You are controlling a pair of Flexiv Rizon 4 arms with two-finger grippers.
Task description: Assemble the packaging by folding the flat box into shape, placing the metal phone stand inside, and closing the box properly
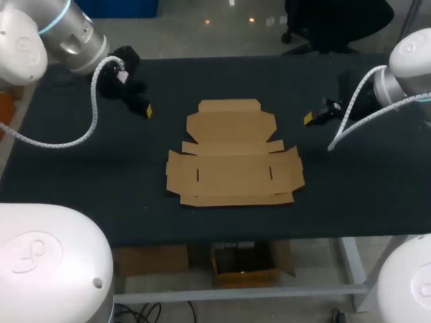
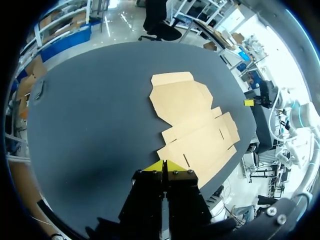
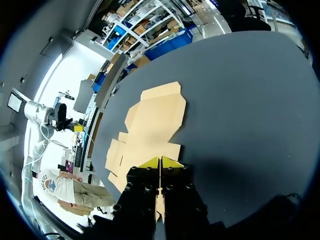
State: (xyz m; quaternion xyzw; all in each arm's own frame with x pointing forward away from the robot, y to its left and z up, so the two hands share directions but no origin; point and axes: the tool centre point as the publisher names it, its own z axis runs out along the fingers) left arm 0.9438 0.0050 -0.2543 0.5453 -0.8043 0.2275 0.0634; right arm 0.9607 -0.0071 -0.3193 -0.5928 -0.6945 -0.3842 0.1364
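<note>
There is one flat box (image 1: 232, 155) on the desk (image 1: 81, 182). It is a single sheet of brown cardboard, lying unfolded near the middle of the dark surface with all its flaps spread out. I count two short slits (image 1: 197, 175) cut into its wide panel nearest me, one towards each end. A smaller panel with a tab lies at the far side.

I have two hands in view, and neither touches the cardboard. My left hand (image 1: 145, 108) is over the far left part of the desk, well apart from the box. In the left wrist view its two yellow tips (image 2: 163, 166) are pressed together with nothing between them. The flat box (image 2: 192, 120) lies ahead of them and off to one side.

My right hand (image 1: 311, 118) is over the far right part of the desk, also apart from the box and nearly level with its far panel. In the right wrist view its two yellow tips (image 3: 160, 162) likewise meet and hold nothing. The flat box (image 3: 150, 125) lies just ahead of them.

So the one box lies between my two hands, flat and unheld.
</note>
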